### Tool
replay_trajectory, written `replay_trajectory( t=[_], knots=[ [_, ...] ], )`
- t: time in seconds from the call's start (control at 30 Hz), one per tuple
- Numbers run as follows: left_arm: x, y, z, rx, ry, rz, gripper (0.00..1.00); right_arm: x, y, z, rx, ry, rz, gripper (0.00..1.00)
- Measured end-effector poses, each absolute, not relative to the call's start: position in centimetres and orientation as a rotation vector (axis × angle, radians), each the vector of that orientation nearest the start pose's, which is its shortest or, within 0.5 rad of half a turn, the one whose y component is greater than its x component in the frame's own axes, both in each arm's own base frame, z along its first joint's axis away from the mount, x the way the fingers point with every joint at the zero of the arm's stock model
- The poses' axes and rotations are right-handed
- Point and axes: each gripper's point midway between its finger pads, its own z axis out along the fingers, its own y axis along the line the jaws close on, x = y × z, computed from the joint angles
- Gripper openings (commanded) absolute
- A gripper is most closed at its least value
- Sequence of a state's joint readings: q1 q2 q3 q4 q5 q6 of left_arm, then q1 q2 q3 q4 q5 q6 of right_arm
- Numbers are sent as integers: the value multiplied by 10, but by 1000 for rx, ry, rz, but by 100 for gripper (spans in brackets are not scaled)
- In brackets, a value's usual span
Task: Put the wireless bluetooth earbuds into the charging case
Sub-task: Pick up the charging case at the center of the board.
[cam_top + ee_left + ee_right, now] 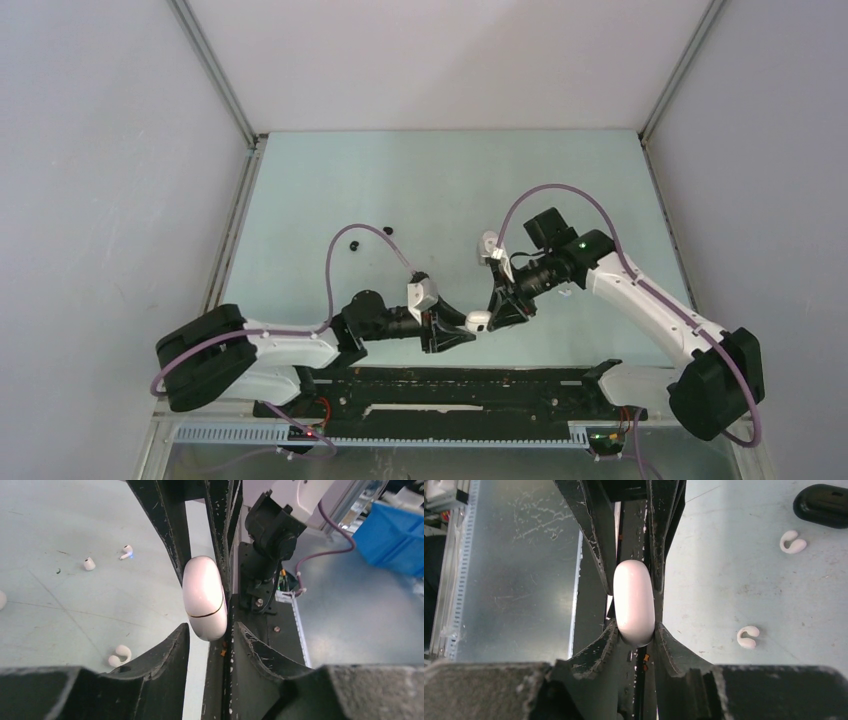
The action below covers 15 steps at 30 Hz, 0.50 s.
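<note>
Right gripper [634, 632]: you squeeze the white charging case [634, 600] tight.
Left gripper [212, 630]: its jaws sit around the case's other end; you cannot tell if they press.
Case: between both grippers, in the air near the front edge of the table [450, 180].
White earbuds [748, 636]: loose on the table.
Black earbuds [353, 244]: farther back, left.

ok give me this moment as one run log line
white case: closed | right gripper: shut on it | left gripper: flanking it too, grip unclear | earbuds: loose on table
</note>
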<state>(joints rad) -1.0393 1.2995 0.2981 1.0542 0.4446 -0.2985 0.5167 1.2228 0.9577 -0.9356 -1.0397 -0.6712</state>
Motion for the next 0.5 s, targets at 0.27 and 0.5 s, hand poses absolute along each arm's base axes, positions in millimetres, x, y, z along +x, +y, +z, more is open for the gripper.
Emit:
replay_trajectory(
  t=[0.27, 0.5],
  knots=[
    [99, -350, 152, 1084, 1378, -1266, 42, 115, 230, 166, -1645, 1812, 1237, 7],
    [98, -350, 140, 1115, 1410, -1249, 41, 116, 231, 160, -1687, 1816, 1174, 7]
  ],
)
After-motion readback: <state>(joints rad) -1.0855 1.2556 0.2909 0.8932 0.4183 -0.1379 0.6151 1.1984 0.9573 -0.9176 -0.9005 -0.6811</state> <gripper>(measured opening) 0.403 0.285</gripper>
